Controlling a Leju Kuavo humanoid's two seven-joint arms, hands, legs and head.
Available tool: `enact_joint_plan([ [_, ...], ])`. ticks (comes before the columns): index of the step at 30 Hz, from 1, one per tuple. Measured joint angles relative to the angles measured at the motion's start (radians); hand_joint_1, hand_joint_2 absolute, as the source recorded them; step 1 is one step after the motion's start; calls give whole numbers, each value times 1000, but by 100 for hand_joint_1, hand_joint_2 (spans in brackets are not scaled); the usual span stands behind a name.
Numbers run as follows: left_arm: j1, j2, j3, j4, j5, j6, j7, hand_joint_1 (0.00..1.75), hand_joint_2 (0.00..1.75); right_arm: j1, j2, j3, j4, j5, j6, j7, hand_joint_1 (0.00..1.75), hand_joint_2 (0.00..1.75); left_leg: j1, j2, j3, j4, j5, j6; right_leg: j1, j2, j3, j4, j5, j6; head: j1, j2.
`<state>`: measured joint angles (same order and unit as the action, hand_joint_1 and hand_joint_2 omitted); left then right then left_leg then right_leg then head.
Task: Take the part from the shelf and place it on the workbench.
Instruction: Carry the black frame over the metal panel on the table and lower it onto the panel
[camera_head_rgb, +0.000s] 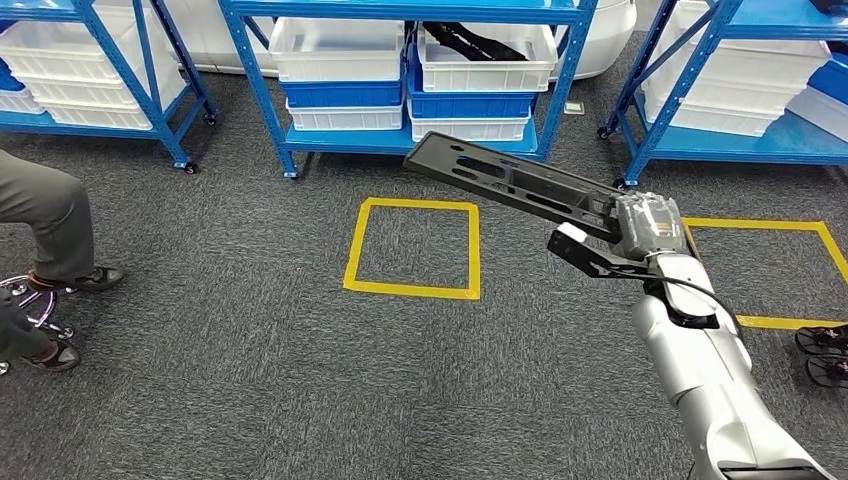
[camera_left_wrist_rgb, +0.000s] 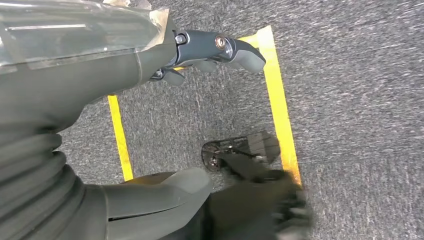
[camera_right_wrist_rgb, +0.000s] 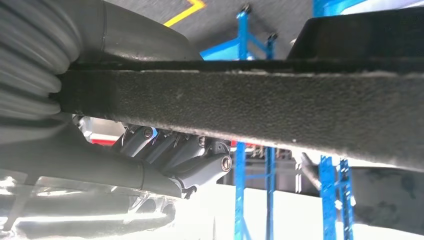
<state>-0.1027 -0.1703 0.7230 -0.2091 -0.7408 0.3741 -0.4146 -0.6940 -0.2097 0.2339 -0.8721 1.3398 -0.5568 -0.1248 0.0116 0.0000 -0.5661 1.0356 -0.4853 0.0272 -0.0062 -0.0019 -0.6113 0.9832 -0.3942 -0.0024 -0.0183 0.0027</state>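
A long flat black part (camera_head_rgb: 505, 180) with slots is held by my right hand (camera_head_rgb: 645, 228) at its near end, sticking out over the carpet toward the middle shelf. In the right wrist view the same black part (camera_right_wrist_rgb: 280, 107) crosses the picture, with my right hand's fingers (camera_right_wrist_rgb: 197, 157) curled under it. My left hand (camera_left_wrist_rgb: 200, 55) hangs over the carpet with its fingers loosely apart and nothing in it.
Blue shelf racks (camera_head_rgb: 400, 140) with white and blue bins (camera_head_rgb: 340, 50) stand ahead, one bin holding another black part (camera_head_rgb: 475, 40). Yellow tape squares (camera_head_rgb: 412, 248) mark the grey carpet. A seated person's legs (camera_head_rgb: 50, 215) and stool base are at the left.
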Motion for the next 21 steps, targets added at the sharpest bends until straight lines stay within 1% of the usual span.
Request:
enact_joint_plan([
  [1,1,2,2,0,3,0,-1,0,175,2,-6,-7,-6,1,-1,2,175,175,-4,0,18,-29,4,3,2,-1,-3,1,4,5,2,0],
  [2,2,3,5,0,8,-1,-3,0,175,4,-10,-13,-12,2,-3,4,175,175,-7,1,22,-39,6,5,4,-2,-5,1,8,12,3,0],
  [3,4,3,9,0,13,0,-5,0,175,6,-14,-18,-16,5,-4,6,175,175,-9,2,19,-40,12,9,3,-2,-5,-1,13,19,5,0],
  [4,6,4,13,0,16,0,-8,0,175,8,-14,-22,-20,8,-4,8,175,175,-10,5,18,-44,20,15,3,-2,-11,2,13,25,5,0],
  [5,6,4,17,0,20,1,-11,0,175,8,-15,-26,-22,11,-3,8,175,175,-9,8,15,-49,30,23,3,-1,-21,17,2,27,5,0],
  [6,6,5,20,0,23,1,-13,0,175,7,-16,-30,-23,15,-1,9,175,175,-8,10,11,-54,40,30,2,0,-39,53,-22,26,7,0],
  [7,6,5,23,0,25,2,-16,0,175,6,-16,-34,-24,17,2,8,175,175,-8,12,4,-57,48,35,0,0,-64,111,-56,22,9,0],
  [8,7,5,25,0,27,2,-18,0,175,4,-17,-37,-24,19,5,8,175,175,-9,11,-4,-57,55,38,-2,0,-90,182,-94,19,10,0],
  [9,8,5,28,0,29,3,-19,0,175,3,-18,-39,-23,19,8,5,175,175,-10,10,-13,-57,61,39,-4,1,-113,250,-124,20,11,0],
  [10,10,5,31,0,29,3,-21,0,175,1,-19,-42,-21,18,11,0,175,175,-10,10,-21,-56,67,38,-5,1,-123,293,-143,24,12,0],
  [11,12,5,35,0,30,3,-22,0,175,-1,-21,-43,-19,15,13,-6,175,175,-11,9,-29,-55,73,37,-6,1,-111,294,-145,32,12,0],
  [12,13,5,38,0,30,4,-23,0,175,-5,-24,-45,-17,11,13,-14,175,175,-11,9,-35,-54,78,34,-6,0,-77,251,-134,40,12,0],
  [13,14,5,41,0,30,4,-23,0,175,-12,-26,-47,-14,6,13,-21,175,175,-11,8,-40,-52,82,31,-7,0,-26,175,-114,46,12,0],
  [14,15,5,43,0,31,6,-24,0,175,-19,-28,-49,-11,1,12,-27,175,175,-12,8,-45,-51,86,27,-6,0,22,96,-98,48,12,0],
  [15,15,6,46,0,32,8,-26,0,175,-28,-29,-51,-9,-5,12,-32,175,175,-13,8,-49,-49,90,22,-3,1,55,37,-84,45,12,0],
  [16,14,6,48,0,33,10,-27,0,175,-37,-30,-54,-6,-9,11,-36,175,175,-15,8,-53,-48,94,17,1,1,71,4,-77,40,12,0],
  [17,15,6,49,0,34,11,-28,0,175,-44,-32,-57,-3,-11,9,-38,175,175,-17,8,-56,-48,97,12,5,2,71,-4,-74,33,11,0],
  [18,15,6,50,0,34,12,-30,0,175,-49,-34,-59,1,-13,8,-39,175,175,-18,9,-59,-49,101,8,5,2,68,-5,-69,27,10,0],
  [19,16,6,51,0,34,12,-33,0,175,-52,-35,-61,4,-15,6,-40,175,175,-19,9,-61,-51,101,6,2,2,66,-6,-66,23,9,0],
  [21,16,7,53,0,36,12,-46,0,175,-55,-38,-65,11,-22,-1,-40,175,175,-18,9,-65,-57,105,17,-4,2,62,-10,-58,15,7,0],
])
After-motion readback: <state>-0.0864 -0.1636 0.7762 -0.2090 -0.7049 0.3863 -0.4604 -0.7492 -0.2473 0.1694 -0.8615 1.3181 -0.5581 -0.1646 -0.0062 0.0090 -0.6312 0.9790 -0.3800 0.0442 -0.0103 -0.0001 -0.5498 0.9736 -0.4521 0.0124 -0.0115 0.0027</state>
